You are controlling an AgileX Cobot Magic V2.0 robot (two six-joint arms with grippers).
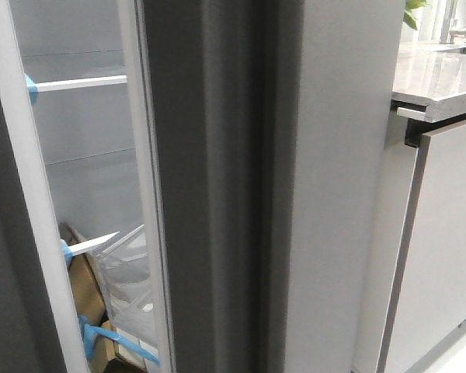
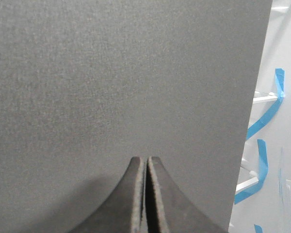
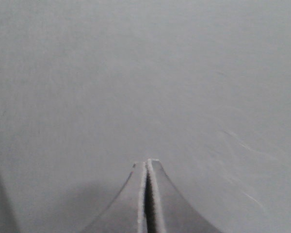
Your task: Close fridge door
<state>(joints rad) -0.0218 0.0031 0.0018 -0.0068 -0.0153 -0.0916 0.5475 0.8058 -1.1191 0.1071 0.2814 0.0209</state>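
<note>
The fridge door point(image 1: 233, 194) stands ajar in the middle of the front view. It is a tall dark-grey slab seen edge-on, with a vertical groove in its thick edge and a lighter-lit face on its right. Neither gripper shows in the front view. My left gripper point(image 2: 146, 159) is shut and empty, its tips at a matte dark-grey panel point(image 2: 111, 73) that ends beside the fridge's white inside. My right gripper point(image 3: 146, 162) is shut and empty, its tips close to a flat grey surface point(image 3: 145, 73) that fills its view. I cannot tell if either touches.
The fridge's inside point(image 1: 85, 155) shows through the gap, with white shelves, blue tape, cardboard boxes point(image 1: 85, 287) and plastic bags. Another dark-grey panel point(image 1: 8, 295) is at the far left. Light-grey cabinet fronts point(image 1: 443, 249) under a stone countertop point(image 1: 435, 78) stand on the right.
</note>
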